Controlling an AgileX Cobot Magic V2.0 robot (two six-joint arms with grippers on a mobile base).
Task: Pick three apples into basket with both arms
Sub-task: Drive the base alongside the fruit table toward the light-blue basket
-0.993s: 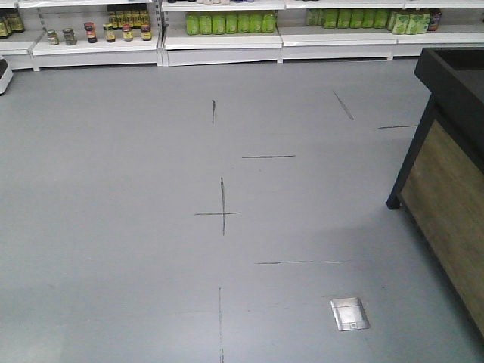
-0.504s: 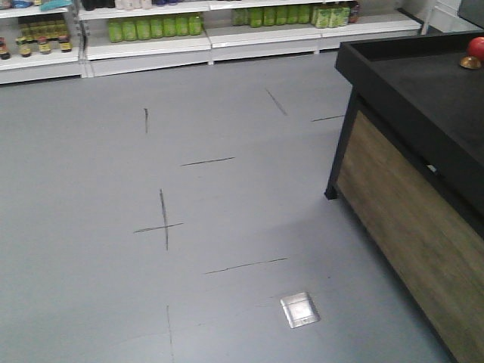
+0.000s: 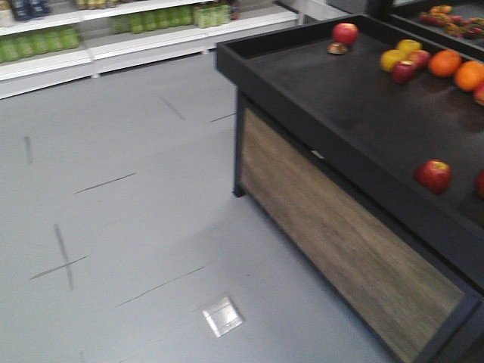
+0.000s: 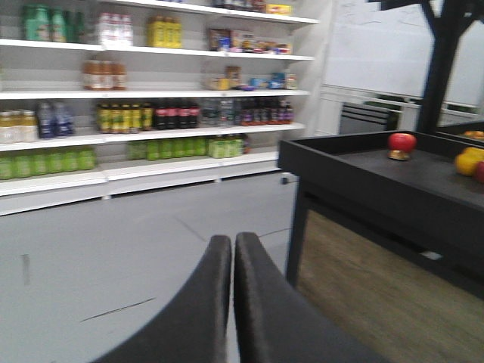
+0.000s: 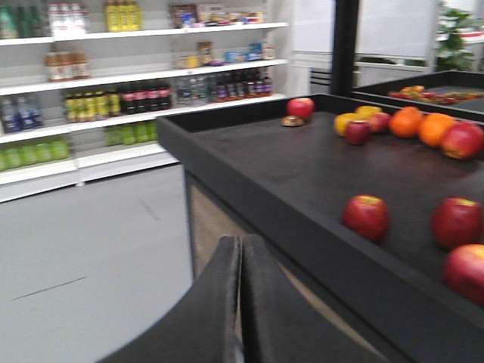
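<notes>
No readable text anywhere, honestly. The bottles (image 4: pixel 174 115) on the shelves (image 4: pixel 151 94) have coloured labels, but they're too small and blurry to make out a brand or number. The floor (image 3: pixel 151 227) just has plain dark lines and a cross (image 3: pixel 64 261).

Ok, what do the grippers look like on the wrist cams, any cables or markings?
Both look alike. The left gripper and right gripper each show two smooth, matte black fingers, broad at the base and tapering in a curve to rounded tips. No cables, labels or markings show on them. The arms themselves are out of view in every camera.
</notes>
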